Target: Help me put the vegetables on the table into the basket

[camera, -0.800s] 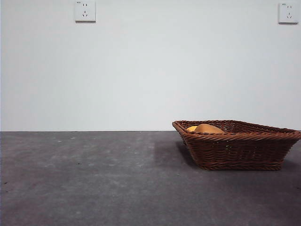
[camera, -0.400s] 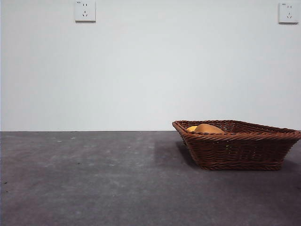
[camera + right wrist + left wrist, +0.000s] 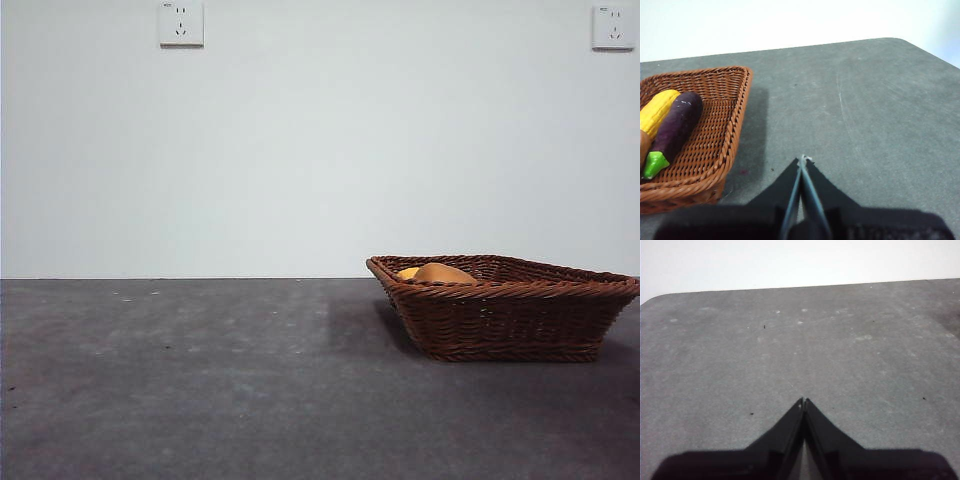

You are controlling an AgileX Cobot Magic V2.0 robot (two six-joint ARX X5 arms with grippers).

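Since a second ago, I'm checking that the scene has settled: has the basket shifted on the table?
No. In the front view the basket sits at the same spot below the right wall socket, its rim unchanged against the table's far edge.

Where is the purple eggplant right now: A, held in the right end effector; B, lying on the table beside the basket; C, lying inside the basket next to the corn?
C: the right wrist view shows the eggplant lying inside the basket alongside the corn.
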